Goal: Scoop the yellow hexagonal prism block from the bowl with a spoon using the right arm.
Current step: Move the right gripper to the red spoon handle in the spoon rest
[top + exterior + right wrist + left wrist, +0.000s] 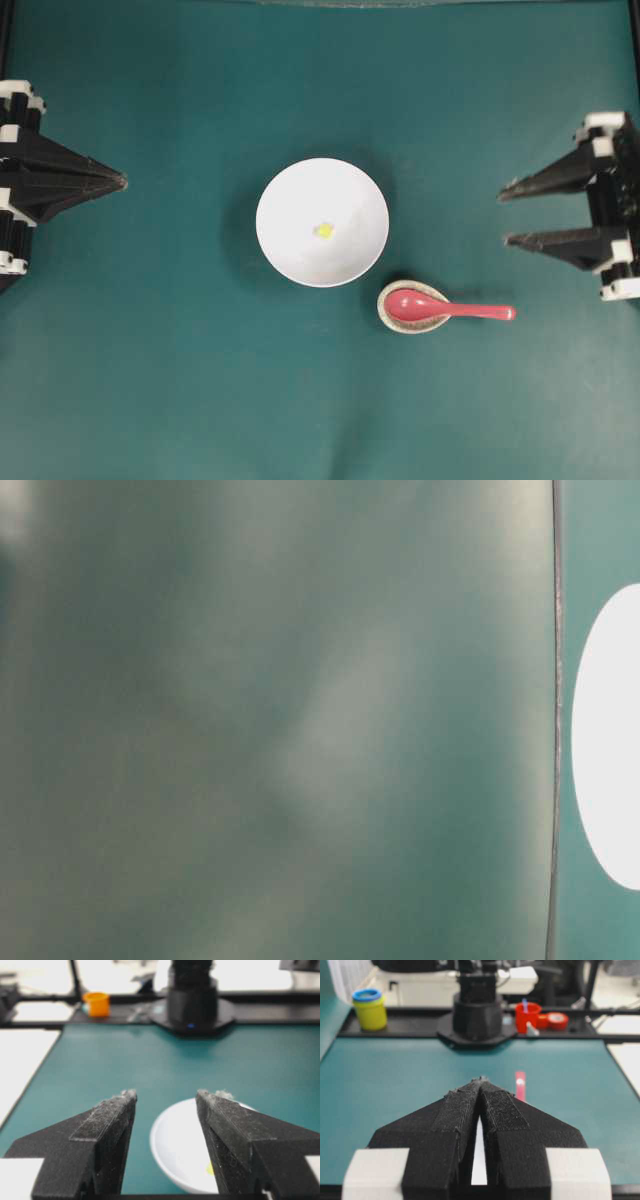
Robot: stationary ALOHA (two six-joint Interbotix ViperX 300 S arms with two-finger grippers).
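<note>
The white bowl (300, 200) stands in the middle of the teal table with the tiny yellow hexagonal prism block (324, 230) lying inside it. To its lower right the pinkish-red spoon (455, 310) rests with its scoop in a small speckled dish (400, 326) and its handle pointing right. My right gripper (505, 217) hangs open and empty at the right edge, well apart from the spoon. In the right wrist view the open right gripper (165, 1094) frames the bowl (180, 1145) and the block (210, 1169). My left gripper (120, 182) is shut at the far left, as is seen in the left wrist view (481, 1080).
The spoon handle (520, 1085) shows beyond the left fingertips. Off the mat stand a yellow jar with a blue lid (369, 1009), a red cup (527, 1015) and an orange cup (97, 1004). The table-level view is a teal blur with a white oval (610, 735) at its right.
</note>
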